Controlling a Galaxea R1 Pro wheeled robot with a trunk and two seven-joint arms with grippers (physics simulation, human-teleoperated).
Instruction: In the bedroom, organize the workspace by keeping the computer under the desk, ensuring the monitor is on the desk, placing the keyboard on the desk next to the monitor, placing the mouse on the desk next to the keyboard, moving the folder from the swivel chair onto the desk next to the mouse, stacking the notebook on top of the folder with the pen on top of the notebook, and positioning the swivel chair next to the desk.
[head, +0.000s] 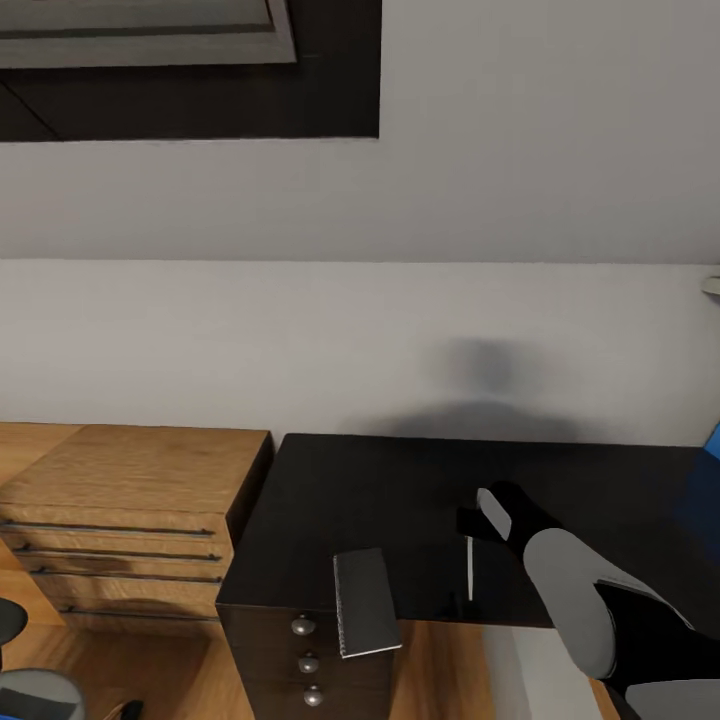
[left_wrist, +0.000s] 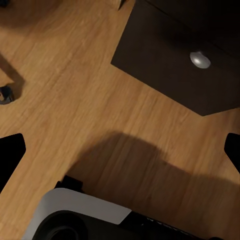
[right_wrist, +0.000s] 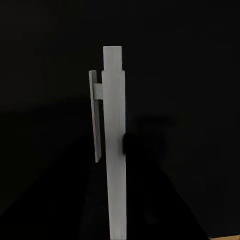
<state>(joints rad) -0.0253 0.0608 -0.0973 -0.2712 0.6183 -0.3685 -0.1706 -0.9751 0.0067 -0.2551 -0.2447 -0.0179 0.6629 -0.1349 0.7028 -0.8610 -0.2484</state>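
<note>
The black desk (head: 400, 490) stands against the wall. A dark grey notebook (head: 365, 602) lies on its front edge, overhanging the drawers. To its right lies the slim whitish pen (head: 470, 568), flat on the desk top. My right gripper (head: 480, 514) has its fingers closed on the pen. The right wrist view shows the pen (right_wrist: 114, 150) close up on the black top. The monitor's blue screen (head: 706, 490) shows at the desk's right end. My left gripper (left_wrist: 120, 155) hangs open over the wooden floor (left_wrist: 75, 90) beside the drawer block (left_wrist: 175, 60).
A low wooden drawer unit (head: 130, 520) abuts the desk's left end. Black drawers with round silver knobs (head: 303, 626) sit under the notebook. A chair's part (head: 25, 680) shows at the lower left. My own base (left_wrist: 85, 215) is below the left gripper.
</note>
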